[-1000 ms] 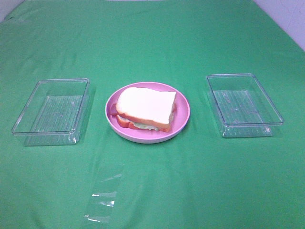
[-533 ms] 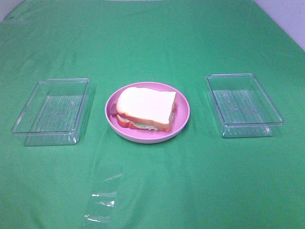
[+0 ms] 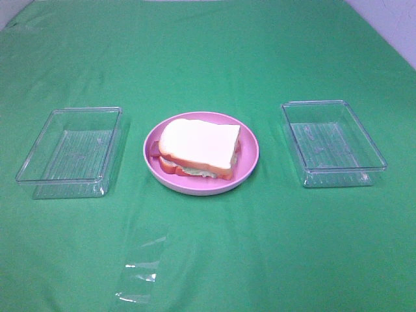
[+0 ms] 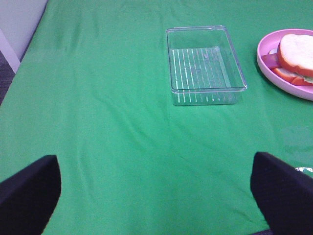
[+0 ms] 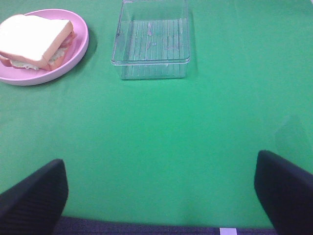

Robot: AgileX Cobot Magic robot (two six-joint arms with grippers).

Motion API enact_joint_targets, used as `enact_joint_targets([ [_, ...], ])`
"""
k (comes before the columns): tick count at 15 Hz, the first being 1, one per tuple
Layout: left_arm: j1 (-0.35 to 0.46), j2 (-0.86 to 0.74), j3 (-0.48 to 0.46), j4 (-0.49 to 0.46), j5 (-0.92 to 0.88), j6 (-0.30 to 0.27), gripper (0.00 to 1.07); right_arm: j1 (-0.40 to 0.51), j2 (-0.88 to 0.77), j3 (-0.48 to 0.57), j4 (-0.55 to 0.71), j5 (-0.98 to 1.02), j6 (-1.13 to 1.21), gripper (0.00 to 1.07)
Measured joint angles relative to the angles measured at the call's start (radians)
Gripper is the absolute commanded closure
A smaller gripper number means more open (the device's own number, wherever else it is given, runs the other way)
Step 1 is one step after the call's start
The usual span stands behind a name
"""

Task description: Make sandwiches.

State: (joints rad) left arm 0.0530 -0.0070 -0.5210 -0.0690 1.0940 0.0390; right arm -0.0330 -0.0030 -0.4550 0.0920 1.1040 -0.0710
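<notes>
Nothing has moved since the earlier frame: the sandwich, the plate and both trays lie exactly where they did, and no arm has come into the high view. The sandwich [image 3: 198,148] sits assembled on the pink plate [image 3: 250,153], white bread on top with lettuce and a reddish filling showing at its edge. One clear tray [image 3: 70,153] lies to the plate's left and the other clear tray [image 3: 333,143] to its right, each apart from the plate, all on the green-covered table [image 3: 208,58]. The left tool [image 4: 156,193] hangs with its fingers spread wide over bare cloth, well short of the plate and holding nothing. The right tool [image 5: 159,191] likewise stands wide apart and unladen, well away from the plate.
</notes>
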Motion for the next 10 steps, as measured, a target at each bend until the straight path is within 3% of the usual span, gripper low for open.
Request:
enact_joint_targets([
  [10, 0.0, 0.0, 0.0, 0.0, 0.0, -0.001, 0.09, 0.0, 0.0, 0.0, 0.0, 0.0, 0.0, 0.09],
])
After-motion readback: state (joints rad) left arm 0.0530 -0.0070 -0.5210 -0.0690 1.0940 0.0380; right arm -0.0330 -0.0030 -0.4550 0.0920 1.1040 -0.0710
